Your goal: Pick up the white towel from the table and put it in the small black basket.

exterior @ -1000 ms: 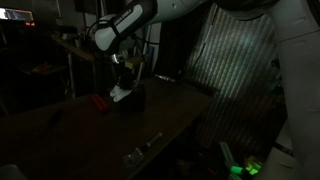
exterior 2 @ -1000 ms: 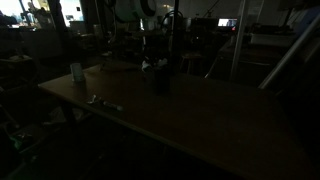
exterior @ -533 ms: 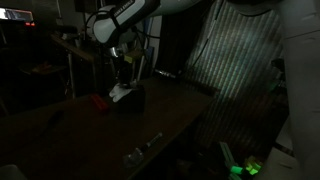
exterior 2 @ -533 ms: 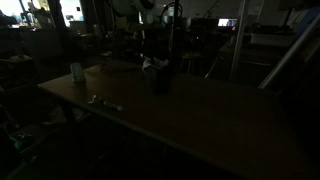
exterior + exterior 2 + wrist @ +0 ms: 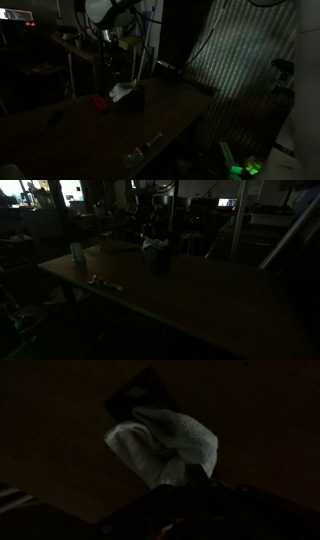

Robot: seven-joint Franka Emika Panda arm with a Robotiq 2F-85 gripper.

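Observation:
The white towel [image 5: 121, 92] lies bunched on top of the small black basket [image 5: 134, 101] near the middle of the table; both also show in the other exterior view, towel [image 5: 153, 245] on basket [image 5: 159, 260]. In the wrist view the towel [image 5: 165, 442] lies below me, with a dark edge of the basket [image 5: 135, 395] behind it. My gripper [image 5: 120, 58] hangs above the towel and apart from it. Its jaws [image 5: 193, 475] are a dark shape in the wrist view, so I cannot see whether they are open.
A red object [image 5: 100, 101] lies next to the basket. A small metal tool [image 5: 141, 150] lies near the table's front edge, also seen in the other exterior view [image 5: 104, 282]. A pale cup [image 5: 77, 252] stands near a table corner. The room is very dark.
The arm has risen away from the basket. The towel has stayed on the basket.

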